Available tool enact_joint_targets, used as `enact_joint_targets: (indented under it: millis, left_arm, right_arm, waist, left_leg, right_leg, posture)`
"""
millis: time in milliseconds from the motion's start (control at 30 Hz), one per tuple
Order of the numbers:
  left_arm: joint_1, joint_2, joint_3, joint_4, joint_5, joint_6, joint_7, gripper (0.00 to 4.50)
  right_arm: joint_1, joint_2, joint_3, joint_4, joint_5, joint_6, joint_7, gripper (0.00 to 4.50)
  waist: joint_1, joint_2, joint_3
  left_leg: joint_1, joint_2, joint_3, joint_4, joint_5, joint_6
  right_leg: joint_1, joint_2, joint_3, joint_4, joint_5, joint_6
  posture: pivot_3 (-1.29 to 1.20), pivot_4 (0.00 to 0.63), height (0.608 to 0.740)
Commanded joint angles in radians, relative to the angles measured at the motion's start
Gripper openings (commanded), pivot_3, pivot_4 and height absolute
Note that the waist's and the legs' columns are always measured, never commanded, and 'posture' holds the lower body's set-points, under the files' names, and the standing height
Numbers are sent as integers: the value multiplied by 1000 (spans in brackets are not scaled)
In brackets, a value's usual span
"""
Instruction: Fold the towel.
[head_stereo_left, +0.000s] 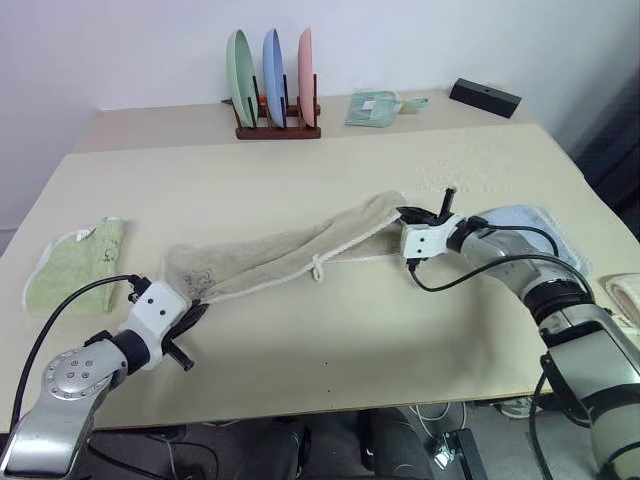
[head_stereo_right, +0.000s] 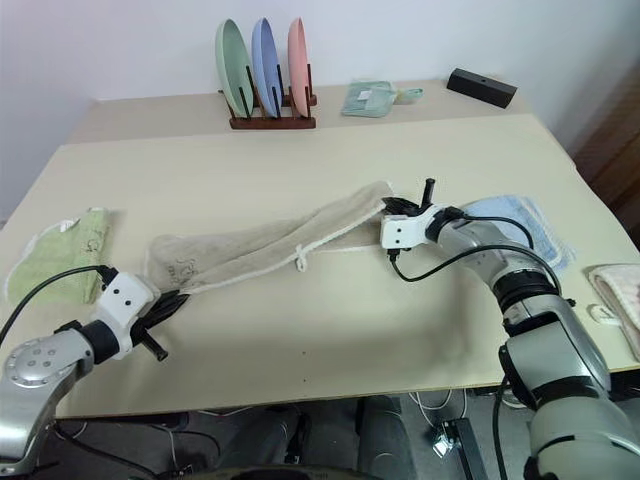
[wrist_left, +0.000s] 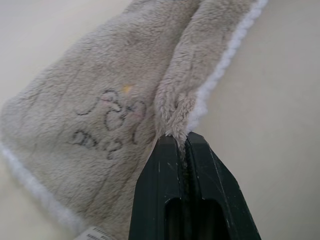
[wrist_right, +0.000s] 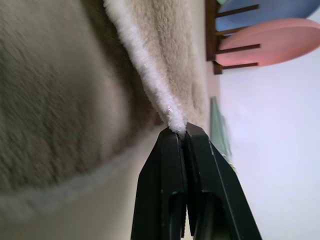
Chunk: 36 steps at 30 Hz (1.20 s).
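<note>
On table (head_stereo_left: 330, 340) — towel (head_stereo_left: 290, 255), stretched in a band; left gripper (head_stereo_left: 192, 318) and right gripper (head_stereo_left: 412, 215) each clamped tight on an end.

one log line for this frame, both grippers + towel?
left gripper: shut on towel end | right gripper: shut on far end | towel: stretched between, on table

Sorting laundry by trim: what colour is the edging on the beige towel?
White edging on the towel, clearest in the left wrist view.
</note>
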Motion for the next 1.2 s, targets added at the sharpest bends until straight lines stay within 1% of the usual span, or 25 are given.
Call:
enact_joint_targets:
  millis: [33, 67, 133, 167, 200, 267, 333, 467, 533, 600, 667, 700, 767, 800, 867, 900, 967, 1000, 1067, 1100, 1133, 1200]
  left_arm:
    - [-40, 10, 70, 14, -2, -33, 17, 0]
    - [-74, 12, 74, 32, -4, -38, 22, 0]
    - [-262, 10, 59, 143, 5, -39, 64, 0]
    - [-389, 8, 43, 227, 21, -47, 95, 0]
    - [-474, 7, 32, 289, 33, -56, 114, 0]
    - [-732, 9, 7, 482, 84, -122, 184, 0]
    - [-939, 17, -2, 656, 122, -194, 244, 0]
    - [-1167, 46, -15, 880, 164, -323, 286, 0]
    - [-1219, 61, -24, 936, 170, -359, 270, 0]
    - [-1191, 86, -36, 915, 168, -384, 216, 0]
    - [-1122, 108, -36, 855, 153, -372, 167, 0]
    - [-995, 125, -14, 757, 125, -338, 117, 0]
    - [-838, 145, 15, 629, 90, -292, 61, 0]
    - [-730, 150, 40, 544, 57, -251, 28, 0]
    - [-469, 161, 90, 375, 19, -215, -52, 0]
    - [-341, 161, 120, 293, -6, -188, -91, 0]
    - [-160, 157, 169, 165, -55, -123, -137, 0]
    - [-101, 156, 186, 119, -72, -95, -147, 0]
    - [8, 160, 212, 34, -108, -41, -186, 0]
    - [51, 160, 227, -1, -128, -14, -204, 0]
    - [79, 161, 238, -26, -141, 5, -215, 0]
    - [116, 157, 272, -67, -180, 57, -223, 0]
  right_arm:
    - [6, -59, -82, -102, 88, -14, 35, 57]
    - [-1, -68, -93, -113, 101, -7, 48, 57]
    - [-73, -76, -103, -91, 100, 14, 63, 57]
    - [-129, -73, -104, -67, 90, 26, 61, 57]
    - [-167, -69, -102, -49, 82, 34, 58, 57]
    - [-302, -61, -86, 27, 29, 87, -2, 57]
    - [-415, -56, -78, 91, -2, 121, -57, 57]
    - [-540, -57, -71, 154, -13, 123, -100, 57]
    - [-567, -62, -71, 160, -6, 107, -95, 57]
    - [-555, -71, -85, 135, 25, 77, -55, 57]
    - [-517, -75, -108, 98, 81, 46, 12, 57]
    - [-441, -82, -118, 38, 155, 30, 116, 57]
    - [-343, -92, -135, -51, 247, 22, 249, 57]
    - [-268, -104, -139, -120, 304, 33, 333, 57]
    - [-97, -139, -147, -286, 424, 100, 497, 57]
    - [-2, -164, -152, -382, 490, 157, 585, 57]
    - [156, -225, -171, -556, 593, 286, 727, 57]
    - [220, -256, -184, -628, 633, 348, 784, 57]
    - [324, -322, -216, -753, 712, 473, 880, 57]
    - [365, -352, -233, -803, 741, 522, 914, 57]
    - [392, -371, -247, -840, 760, 559, 934, 57]
    - [442, -410, -285, -905, 801, 637, 972, 57]
  waist:
    - [1, 0, 0]
    - [2, 0, 0]
    - [8, -1, 1]
    - [7, -1, 1]
    - [5, -1, 2]
    - [2, -2, 3]
    - [0, -3, 3]
    - [-20, -4, 3]
    - [-30, -4, 3]
    - [-36, -4, 3]
    - [-52, -4, 3]
    - [-54, -4, 3]
    - [-68, -4, 1]
    - [-70, -4, 2]
    - [-80, -4, 2]
    - [-81, -4, 2]
    - [-71, -3, 5]
    - [-58, -2, 6]
    - [-39, 2, 9]
    - [-27, 5, 10]
    - [-18, 7, 11]
    - [-4, 6, 11]
  left_leg:
    - [0, 0, 0, 0, 0, 0]
    - [0, 0, 0, 0, 0, 0]
    - [0, 0, 0, 0, 0, 0]
    - [0, 0, 0, 1, 1, -1]
    - [-1, 1, -1, 2, 1, -2]
    - [-2, 2, 0, 2, 2, -4]
    - [-4, 3, 1, 2, 3, -4]
    - [-7, 4, 3, -3, 2, -4]
    - [-7, 4, 4, -8, 2, -2]
    - [-5, 4, 8, -13, 1, -1]
    - [-8, 4, 10, -14, 1, -1]
    - [-8, 4, 9, -14, 1, -1]
    - [-7, 5, 10, -14, 1, -1]
    - [-4, 6, 10, -15, 0, 1]
    - [-9, 7, 10, -14, 0, 1]
    - [-8, 7, 11, -14, 0, 2]
    - [-7, 8, 13, -13, -1, 3]
    - [-9, 8, 13, -12, -1, 3]
    - [-7, 9, 15, -7, -1, 3]
    - [-6, 10, 15, -4, -2, 3]
    - [-3, 10, 15, -1, -4, 7]
    - [6, 11, 15, 1, -7, 11]
  right_leg:
    - [0, 0, 0, 0, 0, 0]
    - [0, 0, 0, 0, 0, 0]
    - [1, 0, 0, 0, 0, 0]
    - [1, 0, 0, 1, 1, -1]
    - [0, 1, -1, -1, 3, -1]
    - [0, 1, -1, -2, 8, 0]
    - [-3, 1, 0, -2, 10, -1]
    - [-8, 1, 0, -8, 11, -1]
    - [-8, 1, 0, -13, 11, 0]
    - [-9, 1, -1, -14, 12, 2]
    - [-14, 0, 0, -14, 12, 2]
    - [-14, 1, -1, -14, 12, 2]
    - [-15, 1, 0, -15, 12, 2]
    - [-13, 2, 0, -13, 12, 2]
    - [-16, 2, 0, -14, 13, 1]
    - [-16, 2, 1, -13, 13, 1]
    - [-16, 2, 1, -13, 13, 1]
    - [-17, 2, 1, -14, 13, 1]
    - [-14, 2, 1, -13, 16, -1]
    - [-10, 3, 1, -14, 17, -2]
    - [-6, 4, 1, -14, 17, -2]
    - [6, 5, 1, -16, 17, -3]
  posture:
    - [0, 150, 735]
    - [0, 150, 735]
    - [0, 150, 735]
    - [0, 150, 735]
    - [0, 150, 735]
    - [0, 150, 735]
    - [0, 150, 735]
    - [0, 150, 735]
    - [0, 150, 735]
    - [0, 150, 735]
    - [0, 150, 735]
    - [0, 150, 735]
    - [0, 150, 735]
    - [0, 150, 735]
    - [0, 150, 735]
    - [0, 150, 735]
    - [0, 150, 735]
    - [0, 150, 735]
    - [0, 150, 735]
    - [0, 150, 735]
    - [0, 150, 735]
    - [0, 150, 735]
